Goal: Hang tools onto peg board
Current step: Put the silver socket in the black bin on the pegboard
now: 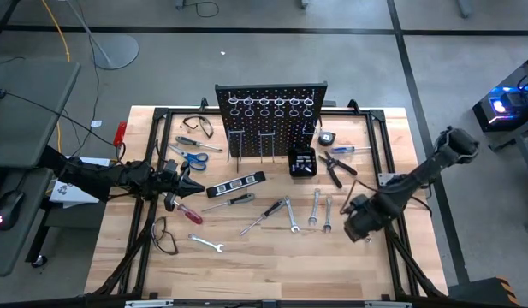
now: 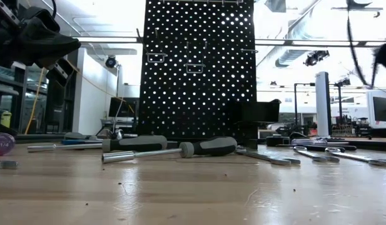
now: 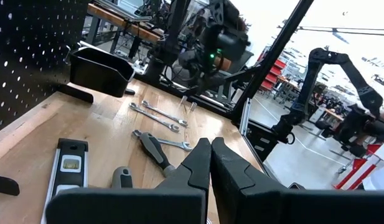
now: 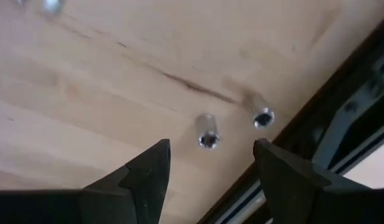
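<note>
The black peg board [image 1: 272, 120] stands upright at the table's far middle, with a row of silver rings along its top. Tools lie flat on the wood in front of it: blue scissors [image 1: 192, 156], a red-handled screwdriver [image 1: 185, 210], dark screwdrivers [image 1: 264, 216], silver wrenches [image 1: 315, 208] and dark pliers [image 1: 336, 168]. My left gripper [image 3: 210, 163] hovers shut at the left, pointing level, holding nothing. My right gripper [image 4: 210, 152] is open and points down over bare wood near the table's right edge [image 1: 359, 224], with two small silver sockets [image 4: 208, 132] below it.
A black box [image 1: 302, 162] stands at the board's foot. Clear safety glasses [image 1: 198, 127] lie at the far left and a level [image 1: 236, 184] left of centre. A lone wrench [image 1: 206, 243] lies near the front. The black frame rail [image 4: 341, 124] runs beside my right gripper.
</note>
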`<move>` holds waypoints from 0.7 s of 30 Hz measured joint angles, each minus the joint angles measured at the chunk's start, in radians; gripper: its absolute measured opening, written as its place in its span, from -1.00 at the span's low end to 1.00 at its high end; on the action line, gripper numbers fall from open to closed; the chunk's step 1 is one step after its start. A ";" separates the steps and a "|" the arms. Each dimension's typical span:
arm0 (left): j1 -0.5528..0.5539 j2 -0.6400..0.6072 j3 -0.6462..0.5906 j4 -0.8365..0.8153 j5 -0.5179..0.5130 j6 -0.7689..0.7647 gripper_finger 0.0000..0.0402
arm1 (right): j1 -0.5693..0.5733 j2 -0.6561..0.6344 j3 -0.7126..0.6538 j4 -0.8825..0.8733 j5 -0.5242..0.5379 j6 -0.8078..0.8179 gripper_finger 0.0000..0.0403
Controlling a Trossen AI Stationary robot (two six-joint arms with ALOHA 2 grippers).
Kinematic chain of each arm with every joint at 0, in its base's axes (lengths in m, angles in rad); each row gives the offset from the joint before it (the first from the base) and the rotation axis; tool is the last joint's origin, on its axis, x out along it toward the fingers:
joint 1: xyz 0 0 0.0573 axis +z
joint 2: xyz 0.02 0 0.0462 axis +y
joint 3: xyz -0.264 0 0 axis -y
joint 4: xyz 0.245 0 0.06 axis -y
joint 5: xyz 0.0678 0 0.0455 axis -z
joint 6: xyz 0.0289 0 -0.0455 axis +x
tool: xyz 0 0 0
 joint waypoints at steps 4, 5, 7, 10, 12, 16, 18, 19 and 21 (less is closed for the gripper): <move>0.000 0.000 0.000 0.000 0.000 0.000 -1.00 | 0.064 0.000 -0.046 0.099 -0.009 0.108 0.10; 0.000 0.000 0.000 0.000 0.000 0.000 -1.00 | 0.076 0.000 -0.056 0.127 -0.011 0.121 0.10; 0.000 0.000 0.000 0.000 0.000 0.000 -1.00 | 0.094 0.001 -0.083 0.194 -0.015 0.146 0.10; 0.000 0.000 0.000 0.000 0.000 0.000 -1.00 | 0.120 0.012 -0.117 0.251 -0.019 0.188 0.10; 0.000 0.000 0.000 0.000 0.000 0.000 -1.00 | 0.132 0.024 -0.136 0.244 -0.016 0.216 0.10; 0.000 0.000 0.000 0.000 0.000 0.000 -1.00 | 0.138 0.032 -0.169 0.247 0.019 0.249 0.10; 0.000 0.000 0.000 0.000 0.000 0.000 -1.00 | 0.137 0.032 -0.172 0.259 0.038 0.258 0.10; 0.000 0.000 0.000 0.000 0.000 0.000 -1.00 | 0.137 0.032 -0.172 0.267 0.043 0.260 0.09; 0.000 0.000 0.000 0.000 0.000 0.000 -1.00 | 0.137 0.032 -0.172 0.280 0.043 0.260 0.07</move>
